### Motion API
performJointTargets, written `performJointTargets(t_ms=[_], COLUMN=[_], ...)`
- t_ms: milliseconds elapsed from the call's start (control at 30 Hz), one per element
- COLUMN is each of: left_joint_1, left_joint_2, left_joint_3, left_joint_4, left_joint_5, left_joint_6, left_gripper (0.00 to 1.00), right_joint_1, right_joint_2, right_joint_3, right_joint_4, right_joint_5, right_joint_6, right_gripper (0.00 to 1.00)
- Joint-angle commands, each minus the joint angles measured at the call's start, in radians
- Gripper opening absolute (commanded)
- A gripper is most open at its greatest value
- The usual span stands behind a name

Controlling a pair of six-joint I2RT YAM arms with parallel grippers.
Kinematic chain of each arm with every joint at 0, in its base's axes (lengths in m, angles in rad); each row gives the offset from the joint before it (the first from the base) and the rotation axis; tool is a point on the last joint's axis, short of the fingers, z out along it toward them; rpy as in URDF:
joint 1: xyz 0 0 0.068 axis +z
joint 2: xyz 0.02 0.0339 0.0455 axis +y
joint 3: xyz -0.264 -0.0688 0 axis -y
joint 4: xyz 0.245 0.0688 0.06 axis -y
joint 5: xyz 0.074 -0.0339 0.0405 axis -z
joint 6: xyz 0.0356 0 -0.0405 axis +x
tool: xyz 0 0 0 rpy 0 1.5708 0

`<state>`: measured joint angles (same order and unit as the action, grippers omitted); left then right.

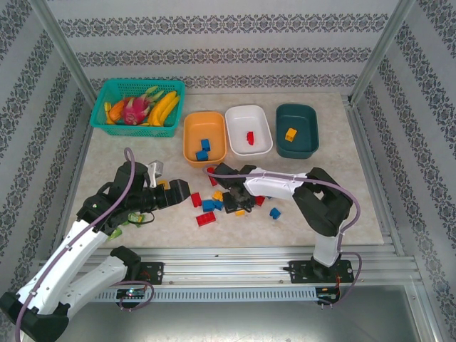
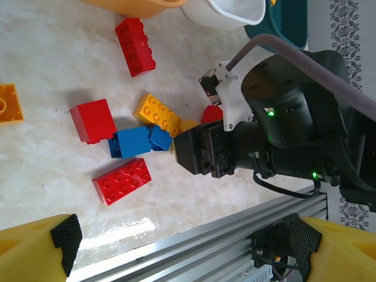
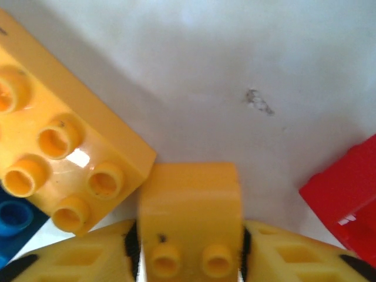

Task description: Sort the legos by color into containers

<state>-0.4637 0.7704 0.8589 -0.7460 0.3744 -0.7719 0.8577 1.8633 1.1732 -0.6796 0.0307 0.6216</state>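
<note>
Yellow, small and studded, a plastic brick (image 3: 189,217) sits pinched between the pads (image 3: 76,261) of the right hand (image 3: 189,261), in the loose pile (image 1: 214,203) at the middle of the tabletop (image 1: 349,167); a larger yellow brick (image 3: 59,158) touches one corner (it may drag along on lifting); a slack grip could drop it short of the dark teal plastic tub (image 1: 305,146) at far right; the left hand (image 1: 179,191) hangs spread wide, empty.
</note>
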Motion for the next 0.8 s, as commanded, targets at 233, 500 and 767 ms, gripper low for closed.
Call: performJointTargets(t_ms=[233, 500, 767], left_joint_1=[-0.007, -0.022, -0.060], left_joint_2=[0.003, 0.198, 0.514], left_joint_3=[0.053, 0.195, 0.393], left_joint_4=[0.067, 0.201, 0.364], left_joint_5=[0.023, 0.093, 0.131], left_joint_6=[-0.020, -0.005, 0.027], left_gripper=[0.94, 0.93, 0.93], right_joint_1=[-0.011, -0.214, -0.644], right_joint_2=[-0.104, -0.365, -0.239], right_joint_3=[-0.020, 0.078, 0.258], right_joint_4=[-0.041, -0.189, -0.165], right_joint_5=[0.016, 0.052, -0.030], right_joint_6=[0.004, -0.044, -0.134], right_gripper=[0.30, 0.29, 0.28])
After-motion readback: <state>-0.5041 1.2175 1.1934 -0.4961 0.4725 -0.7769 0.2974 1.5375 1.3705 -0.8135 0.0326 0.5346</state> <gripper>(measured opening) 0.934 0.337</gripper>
